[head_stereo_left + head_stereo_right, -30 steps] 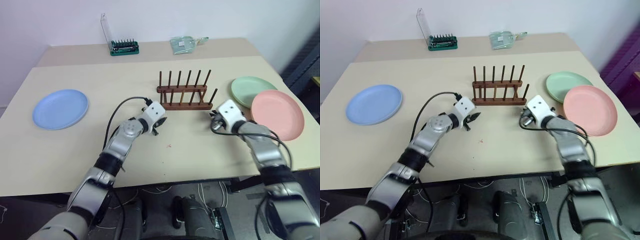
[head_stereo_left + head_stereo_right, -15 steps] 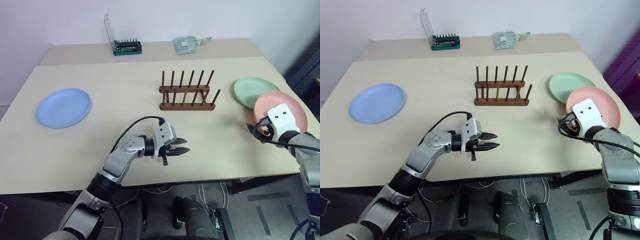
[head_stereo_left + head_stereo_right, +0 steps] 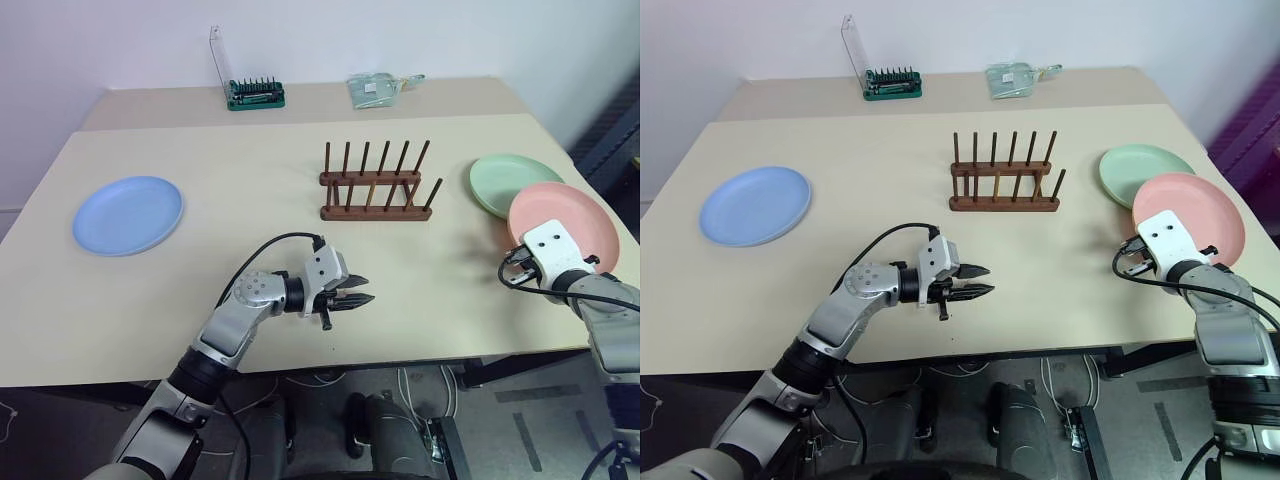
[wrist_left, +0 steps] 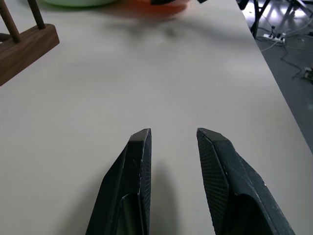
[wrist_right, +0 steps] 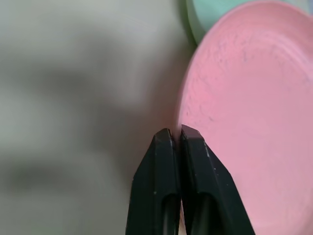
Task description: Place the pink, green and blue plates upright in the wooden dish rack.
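The wooden dish rack (image 3: 376, 184) is standing empty toward the far middle of the table (image 3: 250, 170), so none of the three plates is racked yet. The pink plate (image 3: 567, 225) is lying flat at the right edge, overlapping the green plate (image 3: 508, 181) just behind it, while the blue plate (image 3: 128, 213) is sitting alone near the left edge. The right gripper (image 5: 175, 134) is hanging with its fingers pressed together at the pink plate's near-left rim; whether the rim is pinched between them is hard to tell. The left gripper (image 4: 173, 134) is hovering over bare table near the front edge, fingers narrowly parted and empty, likely waiting to help.
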`<state>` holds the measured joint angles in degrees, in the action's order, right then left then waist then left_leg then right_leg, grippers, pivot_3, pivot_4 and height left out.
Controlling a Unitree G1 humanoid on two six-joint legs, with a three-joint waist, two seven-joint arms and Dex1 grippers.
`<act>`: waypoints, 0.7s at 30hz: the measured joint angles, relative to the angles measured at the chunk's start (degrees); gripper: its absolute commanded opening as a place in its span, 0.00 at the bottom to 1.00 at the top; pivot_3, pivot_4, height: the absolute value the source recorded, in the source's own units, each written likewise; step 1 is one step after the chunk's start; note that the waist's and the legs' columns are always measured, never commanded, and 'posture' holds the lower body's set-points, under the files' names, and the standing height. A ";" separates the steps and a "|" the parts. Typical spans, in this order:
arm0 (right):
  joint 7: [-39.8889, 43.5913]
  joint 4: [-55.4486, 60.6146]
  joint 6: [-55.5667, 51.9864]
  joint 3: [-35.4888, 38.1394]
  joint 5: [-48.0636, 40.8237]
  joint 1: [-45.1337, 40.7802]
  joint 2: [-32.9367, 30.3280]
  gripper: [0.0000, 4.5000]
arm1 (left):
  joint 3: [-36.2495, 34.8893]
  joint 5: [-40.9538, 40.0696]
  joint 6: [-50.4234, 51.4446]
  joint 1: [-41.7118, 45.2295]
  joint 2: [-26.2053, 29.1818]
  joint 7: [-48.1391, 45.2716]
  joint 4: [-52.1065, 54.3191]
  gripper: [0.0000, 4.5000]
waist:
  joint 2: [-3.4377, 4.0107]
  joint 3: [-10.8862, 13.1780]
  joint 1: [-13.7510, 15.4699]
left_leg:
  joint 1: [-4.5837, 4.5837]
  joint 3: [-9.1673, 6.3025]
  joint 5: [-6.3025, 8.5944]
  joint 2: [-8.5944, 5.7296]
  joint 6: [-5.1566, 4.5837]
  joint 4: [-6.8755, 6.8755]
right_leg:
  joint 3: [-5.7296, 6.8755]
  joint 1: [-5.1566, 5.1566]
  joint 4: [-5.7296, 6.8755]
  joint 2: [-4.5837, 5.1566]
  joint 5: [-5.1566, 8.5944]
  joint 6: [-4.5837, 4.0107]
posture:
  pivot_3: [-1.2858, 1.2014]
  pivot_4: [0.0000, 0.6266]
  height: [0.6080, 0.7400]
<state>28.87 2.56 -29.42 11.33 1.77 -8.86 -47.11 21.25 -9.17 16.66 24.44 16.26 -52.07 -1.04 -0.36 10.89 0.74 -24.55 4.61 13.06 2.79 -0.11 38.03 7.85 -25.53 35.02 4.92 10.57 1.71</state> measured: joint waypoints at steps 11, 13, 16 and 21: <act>10.55 16.91 -4.63 3.53 -23.83 -22.55 4.03 0.01 | -2.72 0.00 -2.00 2.58 1.47 1.28 -3.37 0.33 | -0.05 0.31 -1.21 | -0.03 -0.23 0.01 0.08 0.00 -0.05 | 0.10 -0.08 -0.01 -0.23 0.00 0.00 | 0.52 0.24 0.92; 10.94 15.09 -7.31 3.65 -29.37 -27.65 7.78 0.01 | -3.31 0.00 -2.23 2.99 1.83 1.37 -3.77 0.33 | -0.04 0.31 -1.09 | -0.05 -0.20 0.01 0.09 -0.02 -0.07 | 0.08 -0.09 0.01 -0.18 -0.01 0.00 | 0.52 0.24 0.92; 10.84 9.76 -11.78 3.82 -37.40 -34.24 13.24 0.01 | -4.47 -0.03 -2.38 3.40 2.03 1.58 -4.22 0.33 | -0.02 0.31 -1.00 | -0.22 -0.08 0.00 0.00 -0.05 -0.03 | 0.05 -0.23 0.08 -0.01 -0.07 0.04 | 0.52 0.24 0.92; 12.70 -0.15 -15.66 4.84 -43.77 -39.72 14.65 0.01 | -5.78 -0.34 -1.89 2.50 2.01 2.59 -2.85 0.33 | -0.01 0.30 0.09 | -0.61 -0.03 -0.01 -0.07 -0.08 0.11 | 0.05 -0.63 0.20 0.07 -0.19 0.16 | 0.52 0.24 0.92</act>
<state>41.57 2.42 -45.08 16.17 -42.00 -48.58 -32.45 15.47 -9.51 14.77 26.93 18.27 -49.48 -3.89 -0.37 11.20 0.83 -25.17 4.59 13.06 2.72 -0.18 38.14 7.91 -26.16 35.22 4.99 10.38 1.87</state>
